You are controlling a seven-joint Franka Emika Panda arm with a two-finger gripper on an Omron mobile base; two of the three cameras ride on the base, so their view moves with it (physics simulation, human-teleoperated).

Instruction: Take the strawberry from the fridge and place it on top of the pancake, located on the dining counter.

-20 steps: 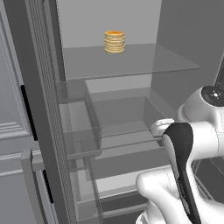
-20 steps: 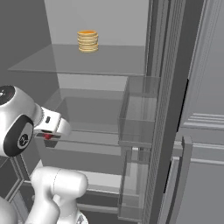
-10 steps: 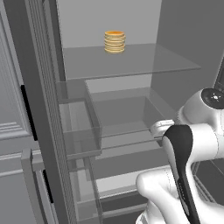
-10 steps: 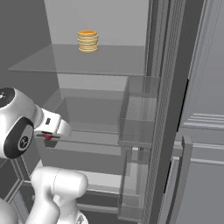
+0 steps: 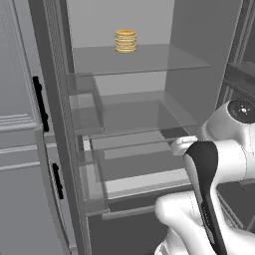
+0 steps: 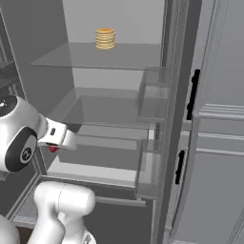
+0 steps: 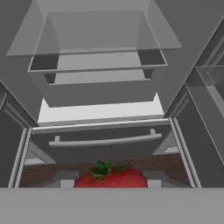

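From the left base view, I am standing in front of the tall dark grey fridge with its doors open, its pale interior and glass shelves ahead, and a yellow-golden stack of pancakes without a plate sitting on the upper shelf; my white arm is bending across the lower right with the hand at the level of the lower shelves. In the right base view, my two-finger gripper is pointing toward the fridge's left side, and a speck of red is showing just under it: the tiny bright red rounded strawberry. In the hand view, that strawberry, green leaves up, is sitting right at the bottom edge where my fingertips would be, so I am judging that my narrow jaws are holding it. To do this step well, I should be drawing the hand straight out, level, clear of the shelf edges and door bins, keeping the squeeze gentle and steady.
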